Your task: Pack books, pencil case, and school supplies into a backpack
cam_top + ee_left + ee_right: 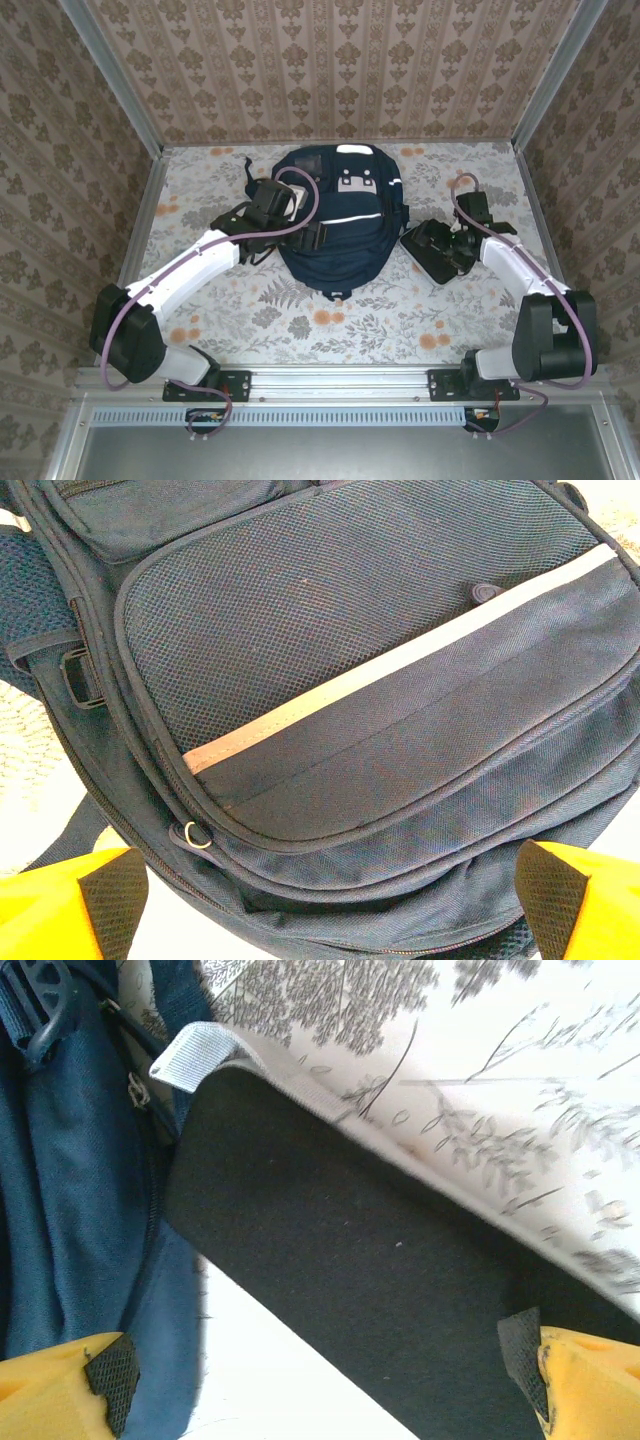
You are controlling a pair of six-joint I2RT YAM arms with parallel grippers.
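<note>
Navy fabric: backpack (340, 240) lies flat mid-table, front face up, long axis running near-to-far; biggest thing on the table (300, 315)
Table top: pale floral print, patterned walls on three sides
Stripe: white diagonal band (400, 660) crosses the pack's front pocket, w/ mesh panel above it and plain navy cloth below
L gripper: my left gripper (330, 905) stands wide open w/ nothing btwn the jaws; it hovers over the pack's front, toward the pack's left side
L fingers: yellow w/ dark pads (112, 890), one in each bottom corner of my left wrist cam; the striped pocket spans the gap btwn them
Zip ring: small metal ring (196, 834) on the zip line at the pocket's lower-left corner, just ahead of my left-hand pad
Side buckle: dark plastic buckle (78, 675) on a strap at the pack's edge
R gripper: my right gripper (318, 1365) is also spread wide and grips nothing; it hangs over the black pencil case
Pencil case: black pencil case lies flat on the table just right of the pack, turned at an angle; its corner sits right by the pack's side seam, touching or not I can't tell
Tab: white woven tab (195, 1055) at the pencil case's upper corner; whether it belongs to pencil case or pack, can't tell
Arms: both reach in from the near edge, L arm toward the pack's left flank, R arm bent inward over the pencil case
</note>
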